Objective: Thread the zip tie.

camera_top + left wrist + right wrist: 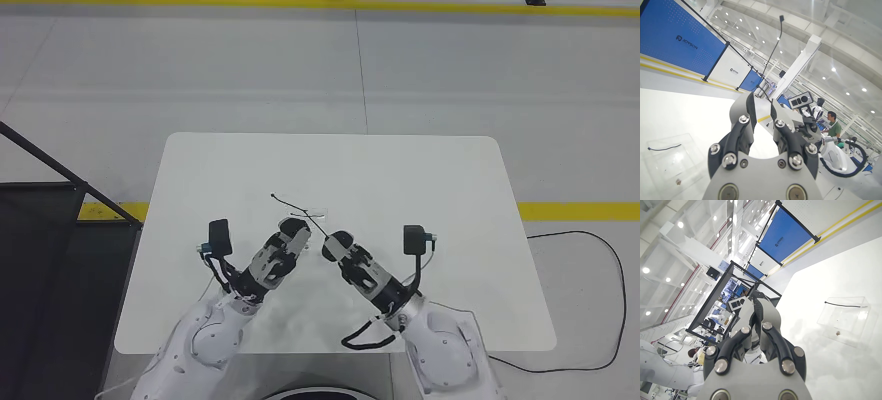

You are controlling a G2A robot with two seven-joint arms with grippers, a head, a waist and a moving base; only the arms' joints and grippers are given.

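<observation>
Right gripper point(752, 294) pinches the zip tie point(774, 49); left gripper point(762, 98) is spread, tips just beside it. Lettered blue panels point(677, 43) stand beyond both.

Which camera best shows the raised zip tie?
The left wrist view: the zip tie rises full length, head on top. The top view shows it as a thin line; the right wrist view, at most a sliver at the right gripper's tip.

Blue panel point(677, 37): dark logo with a one-word brand name, legible. White panel point(732, 70) beside it: same mark in dark print, smaller. Farther blue panel point(751, 81): mark too small to read. Right wrist view: the same marks on a blue and a white panel, lettering turned sideways.
</observation>
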